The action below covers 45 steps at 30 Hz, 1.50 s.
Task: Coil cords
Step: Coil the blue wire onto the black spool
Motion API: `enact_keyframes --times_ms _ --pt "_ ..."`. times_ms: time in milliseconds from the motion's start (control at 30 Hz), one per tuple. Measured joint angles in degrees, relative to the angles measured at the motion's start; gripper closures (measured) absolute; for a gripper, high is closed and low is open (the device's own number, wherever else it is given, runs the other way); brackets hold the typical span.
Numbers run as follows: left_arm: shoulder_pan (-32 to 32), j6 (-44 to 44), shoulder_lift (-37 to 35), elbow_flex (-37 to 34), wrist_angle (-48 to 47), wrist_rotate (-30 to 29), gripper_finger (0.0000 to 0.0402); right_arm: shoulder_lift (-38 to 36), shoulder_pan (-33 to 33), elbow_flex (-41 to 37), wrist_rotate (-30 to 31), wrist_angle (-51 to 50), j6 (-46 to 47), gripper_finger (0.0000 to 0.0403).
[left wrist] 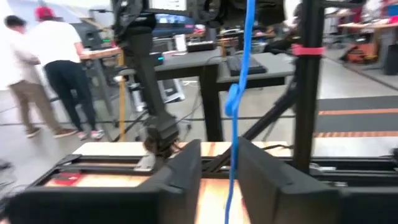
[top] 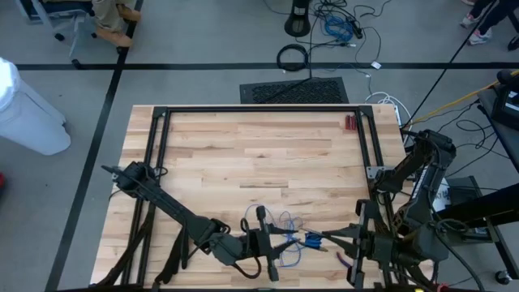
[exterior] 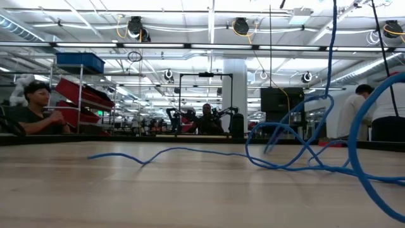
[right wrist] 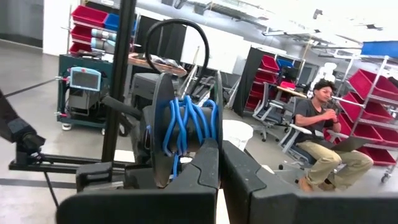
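The wooden table (top: 243, 154) fills the middle of the high view, framed by a black metal frame (top: 259, 109) along its far edge and sides. A small red object (top: 350, 122) lies near the table's far right corner.

Both arms reach in along the near edge. The left arm (top: 162, 201) stretches from the left side toward the centre, and its left gripper (top: 282, 237) sits over the tangle of cord. In the left wrist view the blue cord (left wrist: 239, 93) hangs straight down between the two dark fingers (left wrist: 180, 174), which stand narrow about it with a small gap on either side (whether they actually pinch it cannot be told). The right arm (top: 409, 182) folds in from the right, its right gripper (top: 345, 235) just beside the cord's end; its fingers (right wrist: 205, 165) are shut on the rim of the dark spool that carries the blue cord.

Part of the cord (top: 285, 235) lies in loose loops near the middle of the near edge, between the two grippers, uncoiled. In the low view it trails across the tabletop (exterior: 158, 154) and rises in loops at the right. Several blue turns are wound on a round dark disc (right wrist: 163, 137) in the right wrist view.
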Motion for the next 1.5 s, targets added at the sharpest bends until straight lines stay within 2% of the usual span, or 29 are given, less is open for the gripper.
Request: enact_keyframes --times_ms 133,200,567,767,1200,1500 --pt "0.0 0.1 0.0 0.0 -1.0 -1.8 0.0377 1.0 -1.7 0.0 0.0 0.0 0.7 0.0403" --pt "0.1 1.1 0.0 0.0 -1.6 -2.2 0.0393 1.5 -2.8 0.0 0.0 0.3 1.5 0.0403" --pt "2.2 -2.0 0.0 0.0 -3.9 -5.7 0.0394 4.3 -9.1 0.0 0.8 0.3 6.1 0.0403" --pt "2.2 -2.4 0.3 0.0 -3.3 -5.5 0.0395 5.1 -10.5 0.0 8.8 0.2 3.7 0.0403" --pt "1.9 -3.5 0.4 0.0 -0.9 0.2 0.0396 5.1 -11.0 0.0 16.4 -3.5 3.1 0.0403" --pt "1.1 -3.5 -0.6 0.0 0.0 4.7 0.0396 5.1 -12.8 0.0 16.7 -11.9 8.9 0.0402"
